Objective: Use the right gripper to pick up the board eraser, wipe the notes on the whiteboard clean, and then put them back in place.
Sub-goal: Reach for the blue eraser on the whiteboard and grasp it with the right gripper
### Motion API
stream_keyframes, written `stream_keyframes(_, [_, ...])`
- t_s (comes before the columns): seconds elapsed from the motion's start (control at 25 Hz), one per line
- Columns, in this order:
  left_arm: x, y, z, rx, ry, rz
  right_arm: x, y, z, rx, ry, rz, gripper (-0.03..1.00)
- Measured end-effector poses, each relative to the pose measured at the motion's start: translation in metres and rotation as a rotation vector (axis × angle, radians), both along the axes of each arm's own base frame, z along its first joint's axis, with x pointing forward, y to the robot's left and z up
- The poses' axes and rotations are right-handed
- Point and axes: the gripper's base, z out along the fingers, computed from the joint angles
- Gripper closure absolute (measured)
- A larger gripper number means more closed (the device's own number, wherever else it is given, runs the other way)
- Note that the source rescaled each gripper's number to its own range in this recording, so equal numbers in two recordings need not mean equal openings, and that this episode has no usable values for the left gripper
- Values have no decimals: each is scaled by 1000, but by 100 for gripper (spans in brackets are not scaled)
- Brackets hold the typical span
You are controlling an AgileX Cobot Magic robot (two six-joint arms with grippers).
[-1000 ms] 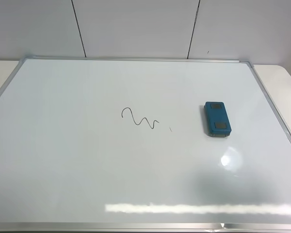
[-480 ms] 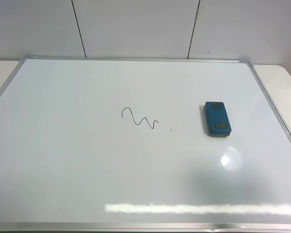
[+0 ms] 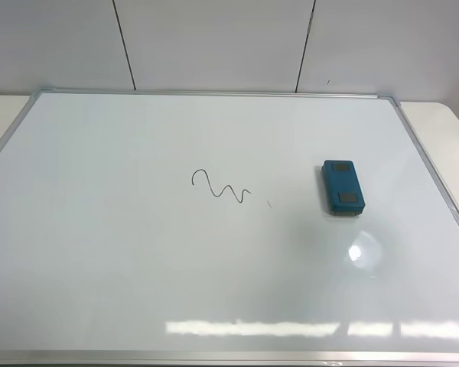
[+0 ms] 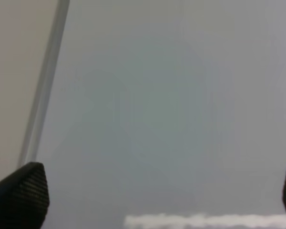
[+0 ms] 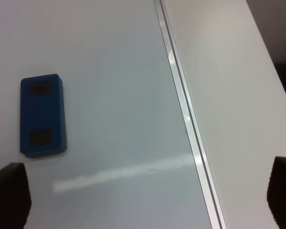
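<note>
We see the eraser (image 3: 342, 188) lying flat on the whiteboard (image 3: 122, 267), right of the middle and well apart from the notes (image 3: 220, 188) near the centre. Our right gripper (image 5: 145, 198) hangs over the board beside its frame (image 5: 186, 114), fingers spread wide and holding nothing, the eraser well below the fingertips. Our left gripper (image 4: 155, 195) is likewise spread wide, holding nothing.

One whiteboard (image 3: 99, 267), one board eraser (image 3: 343, 187) — two marker notes (image 3: 220, 188) (one tiny).
</note>
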Motion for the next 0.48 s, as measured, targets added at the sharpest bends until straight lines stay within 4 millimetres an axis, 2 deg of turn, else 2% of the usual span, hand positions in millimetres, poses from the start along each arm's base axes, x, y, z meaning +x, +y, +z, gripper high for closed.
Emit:
stream_keyframes(0.16, [0,0,0,0,0,0,33,1,2,23,73,5,-3])
stream_keyframes(0.2, [0,0,0,0,0,0,50,3,-3,40,115,18,-3])
stream_keyframes(0.48, [0,0,0,0,0,0,98,18,-32,66,233,79,-3])
